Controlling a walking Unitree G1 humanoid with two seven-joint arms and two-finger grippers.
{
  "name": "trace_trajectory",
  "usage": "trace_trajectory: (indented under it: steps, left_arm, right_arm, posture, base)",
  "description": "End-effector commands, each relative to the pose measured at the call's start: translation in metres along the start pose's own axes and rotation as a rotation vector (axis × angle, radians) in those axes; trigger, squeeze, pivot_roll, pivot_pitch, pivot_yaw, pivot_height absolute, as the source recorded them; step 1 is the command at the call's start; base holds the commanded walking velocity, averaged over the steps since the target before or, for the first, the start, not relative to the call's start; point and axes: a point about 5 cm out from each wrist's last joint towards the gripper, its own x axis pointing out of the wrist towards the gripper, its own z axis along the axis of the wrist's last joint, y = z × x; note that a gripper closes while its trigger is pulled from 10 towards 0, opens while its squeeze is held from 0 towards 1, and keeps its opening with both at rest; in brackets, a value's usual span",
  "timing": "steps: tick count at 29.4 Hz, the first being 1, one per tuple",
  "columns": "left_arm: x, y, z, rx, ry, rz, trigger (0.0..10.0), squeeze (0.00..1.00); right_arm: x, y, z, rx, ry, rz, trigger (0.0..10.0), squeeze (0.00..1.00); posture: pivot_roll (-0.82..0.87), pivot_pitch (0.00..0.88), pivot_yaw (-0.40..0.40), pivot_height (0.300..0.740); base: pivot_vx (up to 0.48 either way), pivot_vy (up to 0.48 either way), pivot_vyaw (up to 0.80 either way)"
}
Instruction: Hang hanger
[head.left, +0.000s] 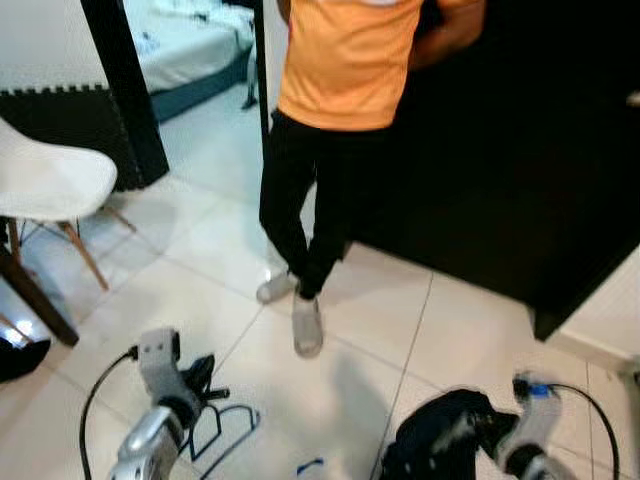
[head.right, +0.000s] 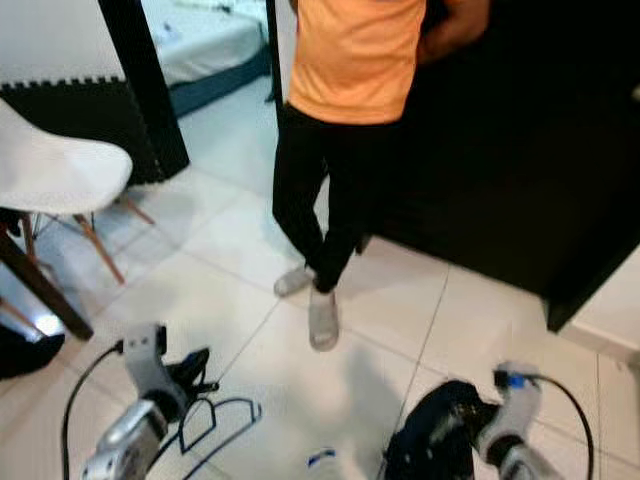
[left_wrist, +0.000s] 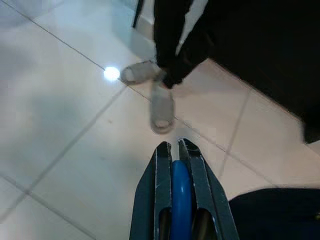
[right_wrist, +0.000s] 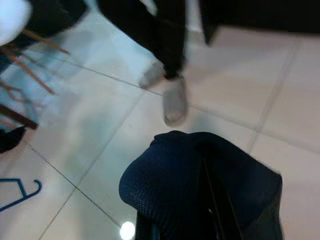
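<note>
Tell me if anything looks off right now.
Yes: a person stands right ahead, in front of the dark wardrobe. The left pincer grips the blue hanger; the right pincer holds a dark garment not on it.

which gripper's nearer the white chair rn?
Left. The left gripper, shut on the blue hanger, is on the white chair's side; the right gripper, holding dark clothing, is across the floor.

No text, label, brand or number can be read anywhere. No sign is seen either.

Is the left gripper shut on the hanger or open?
Shut: the left gripper fingers clamp the blue hanger bar between them in the wrist view.
</note>
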Motion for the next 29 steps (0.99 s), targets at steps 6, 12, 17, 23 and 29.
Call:
trace_trajectory:
  steps: [6, 12, 17, 23, 29]
  left_arm:
    - [0.014, -0.006, 0.028, 0.113, -0.061, -0.021, 10.0, 0.0]
    - [0.016, -0.03, 0.053, 0.138, -0.147, -0.109, 10.0, 0.0]
    - [0.01, -0.043, 0.056, 0.111, -0.164, -0.157, 10.0, 0.0]
    - [0.007, -0.063, 0.055, 0.143, -0.176, -0.221, 10.0, 0.0]
    - [0.006, -0.064, 0.057, 0.156, -0.171, -0.225, 10.0, 0.0]
  right_arm:
    - [0.029, 0.041, 0.063, -0.095, -0.168, 0.216, 10.0, 0.0]
    - [0.034, 0.096, 0.074, -0.036, -0.224, 0.403, 10.0, 0.0]
    - [0.03, 0.109, 0.066, -0.012, -0.22, 0.418, 10.0, 0.0]
    - [0.028, 0.109, 0.064, 0.012, -0.206, 0.413, 10.0, 0.0]
    - [0.027, 0.111, 0.066, 0.018, -0.202, 0.418, 10.0, 0.0]
  posture:
    - [0.03, 0.08, -0.034, 0.74]
    - [0.04, 0.084, -0.038, 0.74]
    - [0.04, 0.089, -0.035, 0.74]
    - [0.04, 0.09, -0.035, 0.74]
    - [0.04, 0.09, -0.034, 0.74]
  base:
    - [0.0, 0.0, 0.72]
    - [0.0, 0.0, 0.72]
    - [0.0, 0.0, 0.72]
    - [0.0, 0.0, 0.72]
    - [0.0, 0.0, 0.72]
